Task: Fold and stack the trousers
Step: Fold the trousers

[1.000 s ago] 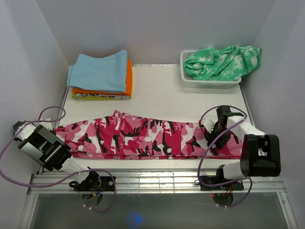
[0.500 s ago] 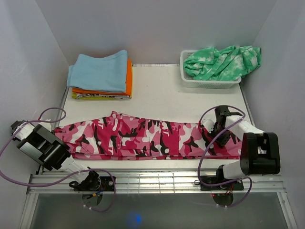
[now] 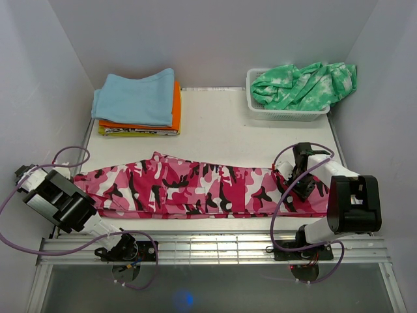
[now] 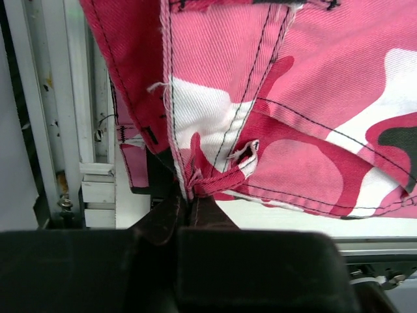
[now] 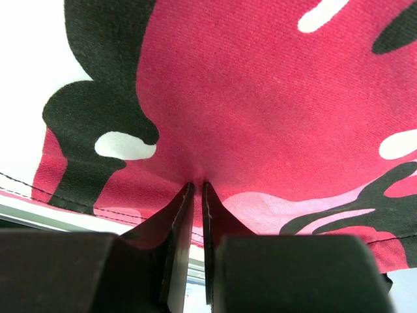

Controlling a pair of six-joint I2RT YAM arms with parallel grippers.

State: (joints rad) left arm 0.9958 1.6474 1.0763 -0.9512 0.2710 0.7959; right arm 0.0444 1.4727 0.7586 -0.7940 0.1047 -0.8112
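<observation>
- Noted trousers [image 3: 202,189] stretched in a long band, left to right, across the near part of the table [image 3: 221,130], parallel to the rail [image 3: 215,244] along the front.
- Found lying flat for most of the length, far edge uneven with a peak left of centre, near edge straight and close to the table's front edge.
- Located left gripper [image 3: 70,176] at the band's left end, low at table level.
- Confirmed from the left wrist view: fingers [image 4: 163,225] closed on a small bunch of hot pink cloth beside a stitched seam, with a loose white thread end above the pinch.
- Located right gripper [image 3: 303,189] over the band's right end, a little short of the cloth's right-hand edge.
- Confirmed from the right wrist view: fingers [image 5: 172,228] drawn together to a narrow slit, nipping a pucker of hot pink cloth at the tips; stitched hem visible at lower left, white table beyond it.
- Logged stack [image 3: 137,104] of folded clothes at the far left corner, light blue on top, orange beneath, yellow lowest, well apart from the trousers.
- Logged white basket [image 3: 287,113] at the far right, holding a green-and-white garment [image 3: 306,85] spilling over the right rim.
</observation>
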